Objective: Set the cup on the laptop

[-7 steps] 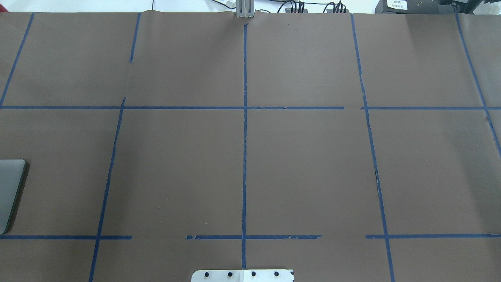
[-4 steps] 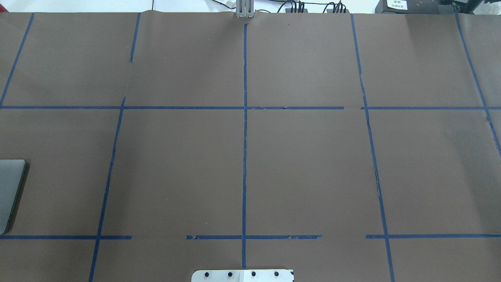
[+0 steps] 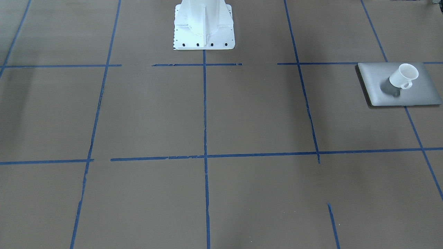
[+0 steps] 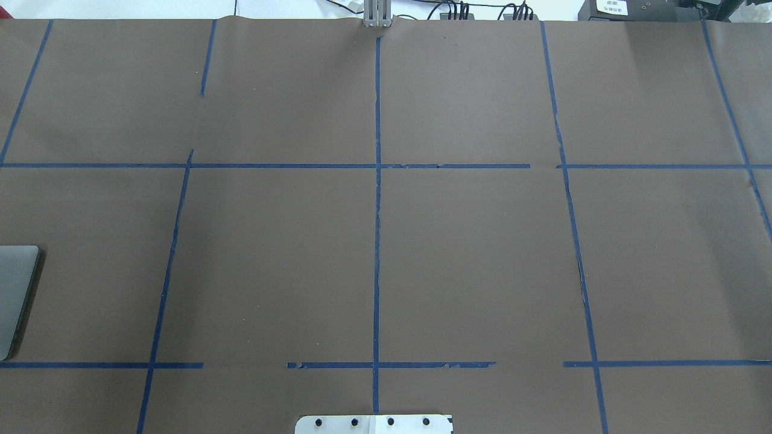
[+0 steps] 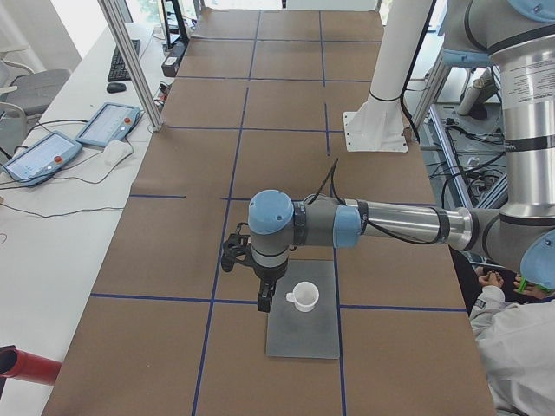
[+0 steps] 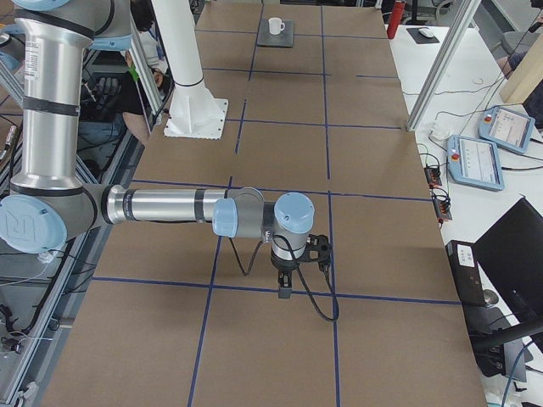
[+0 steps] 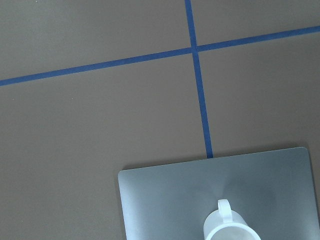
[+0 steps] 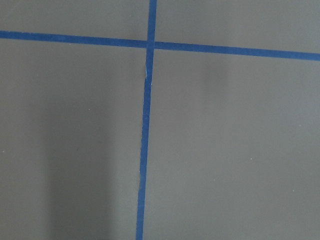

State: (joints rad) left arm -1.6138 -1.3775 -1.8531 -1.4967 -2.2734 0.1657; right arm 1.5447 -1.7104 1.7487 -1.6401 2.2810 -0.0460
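The white cup [image 3: 403, 76] stands upright on the silver-grey laptop [image 3: 398, 95], handle towards the camera. Both also show in the exterior left view, cup [image 5: 303, 296] on laptop [image 5: 303, 338], and in the left wrist view, cup [image 7: 229, 227] on laptop [image 7: 170, 200]. In the overhead view only the laptop's edge [image 4: 15, 289] shows; the cup is out of view. My left gripper [image 5: 263, 300] hangs just beside the cup, apart from it; I cannot tell if it is open. My right gripper [image 6: 284, 291] hangs over bare table far from the laptop; I cannot tell its state.
Brown paper with blue tape lines [image 4: 377, 241] covers the table. The white robot pedestal [image 3: 203, 24] stands at the middle of the near edge. Teach pendants [image 6: 479, 157] and cables lie on the side bench. A person [image 5: 520, 347] sits by the robot's base.
Nothing has visibly changed.
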